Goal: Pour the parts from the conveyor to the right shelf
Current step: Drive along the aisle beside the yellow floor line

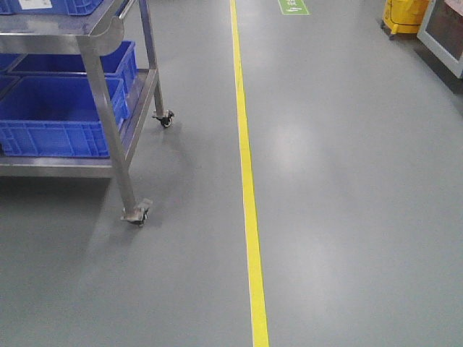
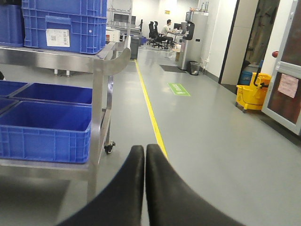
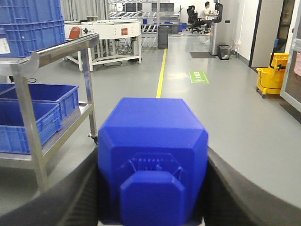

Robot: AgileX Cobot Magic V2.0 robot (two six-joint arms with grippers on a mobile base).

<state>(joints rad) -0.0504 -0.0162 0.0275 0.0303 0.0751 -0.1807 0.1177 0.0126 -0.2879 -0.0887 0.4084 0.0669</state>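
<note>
Fingers of the right gripper (image 3: 153, 197) pinch a blue plastic part (image 3: 153, 141) from both sides, its faceted body filling the gap between the dark pads and its stud end facing the camera. The left gripper (image 2: 145, 151) holds nothing, its two black fingers pressed flat together. Both hang above a smooth grey floor (image 1: 347, 217) crossed by a yellow line (image 1: 249, 202). To the left stands the steel shelf (image 2: 101, 61) on caster wheels (image 1: 137, 215), with deep blue bins (image 2: 47, 127) on its lower tier and more on top; the part is well apart from it. Only the front view shows no gripper at all. The left wrist view shows a labelled bin up top, and it takes in a green floor sign (image 2: 179, 89), a yellow mop bucket (image 2: 251, 92) and a seated person (image 2: 165, 29) far down the aisle. The right wrist view adds a white curved-sided unit (image 3: 108, 30) behind the shelf.
</note>
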